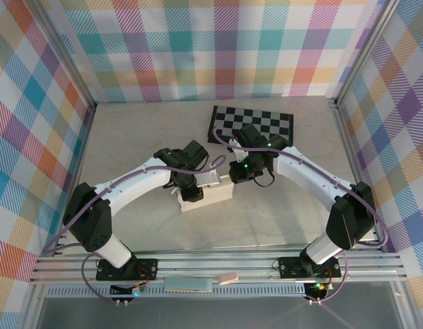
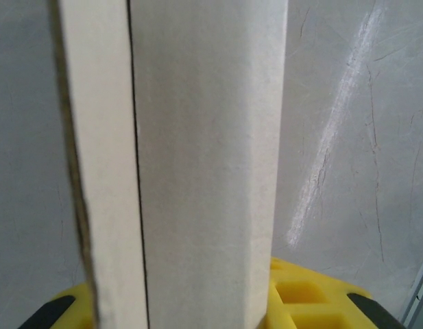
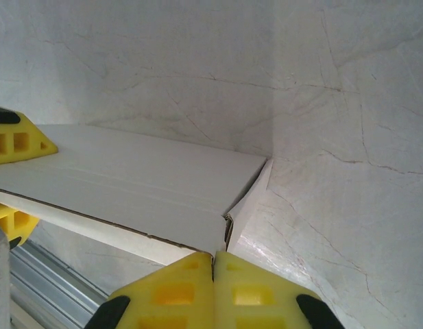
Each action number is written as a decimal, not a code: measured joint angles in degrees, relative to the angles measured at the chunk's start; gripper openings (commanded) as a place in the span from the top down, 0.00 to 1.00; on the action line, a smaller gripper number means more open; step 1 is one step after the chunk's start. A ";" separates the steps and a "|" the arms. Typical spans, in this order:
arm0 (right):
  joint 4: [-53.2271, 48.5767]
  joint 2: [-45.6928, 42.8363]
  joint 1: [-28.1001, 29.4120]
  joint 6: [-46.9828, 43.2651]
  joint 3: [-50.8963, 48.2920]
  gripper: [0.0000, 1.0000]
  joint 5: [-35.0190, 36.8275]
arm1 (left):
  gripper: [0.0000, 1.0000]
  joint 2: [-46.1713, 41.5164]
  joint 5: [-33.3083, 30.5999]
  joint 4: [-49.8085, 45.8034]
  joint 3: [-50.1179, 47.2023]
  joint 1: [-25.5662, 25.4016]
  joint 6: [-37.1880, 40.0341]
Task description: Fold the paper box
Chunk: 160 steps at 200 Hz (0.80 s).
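Note:
The paper box [image 1: 212, 195] is a pale, shallow, closed shape lying at the middle of the table. My left gripper [image 1: 191, 192] is shut on its left end. In the left wrist view the box [image 2: 204, 157] runs up between the yellow fingers [image 2: 310, 301], with a dark seam along its left side. My right gripper [image 1: 233, 175] is at the box's far right end. In the right wrist view its fingertips [image 3: 212, 269] are shut together, touching the box's [image 3: 136, 181] near corner, where an end flap stands slightly ajar. The left gripper's fingers [image 3: 16, 140] show on the box's far end.
A black-and-white checkered board [image 1: 252, 123] lies behind the right arm at the back. Plaid walls enclose the table on three sides. An aluminium rail [image 1: 218, 264] runs along the near edge, with a grey pad [image 1: 188, 284] and a pink item [image 1: 228, 277] below it.

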 measured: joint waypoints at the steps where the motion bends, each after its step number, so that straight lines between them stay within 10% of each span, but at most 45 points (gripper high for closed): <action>1: 0.13 -0.07 0.02 0.11 -0.11 1.00 0.00 | 0.71 0.00 0.00 0.00 0.00 0.00 0.00; 160: 14.08 -7.74 7.50 1.68 -11.78 1.00 13.53 | 0.51 -3.34 6.40 4.46 -2.21 5.46 -8.46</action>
